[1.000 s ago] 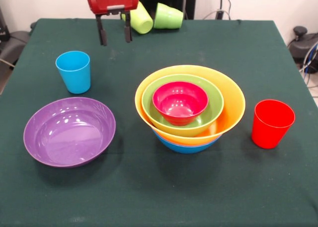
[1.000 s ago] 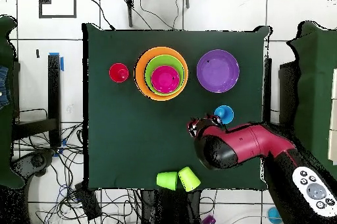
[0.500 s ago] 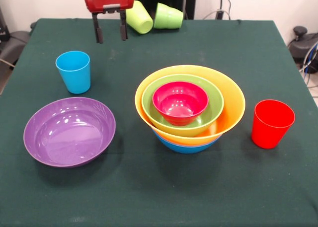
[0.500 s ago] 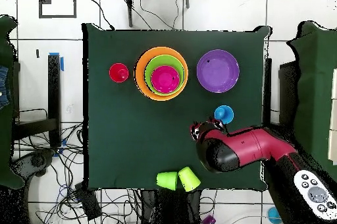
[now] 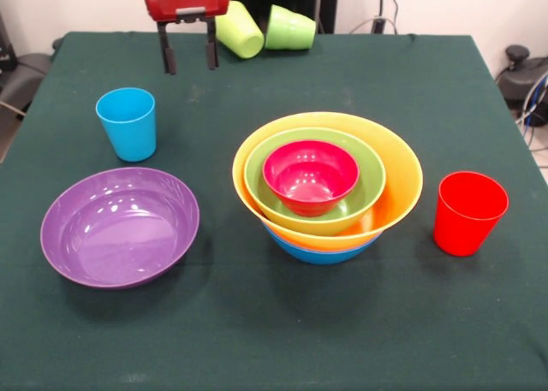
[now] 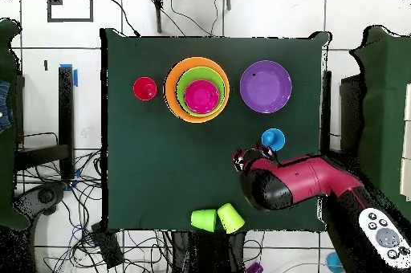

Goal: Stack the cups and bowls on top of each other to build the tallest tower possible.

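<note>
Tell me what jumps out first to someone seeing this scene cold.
The nested tower at the table's centre draws the eye first: the small red bowl sits inside a green one, inside the large orange one, on a blue one. Beside it a wide purple bowl sits alone. Further back, the open gripper hangs empty above the cloth, next to two green cups lying tipped over at the table's edge.

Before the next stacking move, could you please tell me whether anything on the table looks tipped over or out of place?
Yes: the yellow-green plastic cup and the green plastic cup lie tipped on their sides together at the table's far edge, just beside the open gripper. The sky blue cup and red cup stand upright.
</note>
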{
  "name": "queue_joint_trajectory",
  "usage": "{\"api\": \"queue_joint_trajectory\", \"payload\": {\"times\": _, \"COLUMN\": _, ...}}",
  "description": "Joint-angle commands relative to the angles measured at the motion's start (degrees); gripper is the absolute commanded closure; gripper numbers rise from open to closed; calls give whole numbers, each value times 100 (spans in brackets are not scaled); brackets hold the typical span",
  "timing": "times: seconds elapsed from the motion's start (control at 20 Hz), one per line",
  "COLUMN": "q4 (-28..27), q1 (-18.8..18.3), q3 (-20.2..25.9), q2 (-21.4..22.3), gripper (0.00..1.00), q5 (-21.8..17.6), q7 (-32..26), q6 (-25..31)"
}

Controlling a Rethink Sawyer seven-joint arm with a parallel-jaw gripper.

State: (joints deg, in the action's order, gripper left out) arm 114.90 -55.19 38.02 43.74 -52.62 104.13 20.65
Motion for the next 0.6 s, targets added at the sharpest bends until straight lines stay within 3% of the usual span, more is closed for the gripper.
{"api": "queue_joint_trajectory", "payload": {"times": 0.05, "q4": -31, "q1": 259, "q3": -287, "q2": -258, "gripper": 0, "q5": -432, "q7": -16, "q6": -208}}
{"api": "queue_joint_trajectory", "payload": {"times": 0.6, "q4": -424, "q1": 103, "q3": -80, "q2": -616, "gripper": 0, "q5": -668, "q7": -500, "q6": -225}}
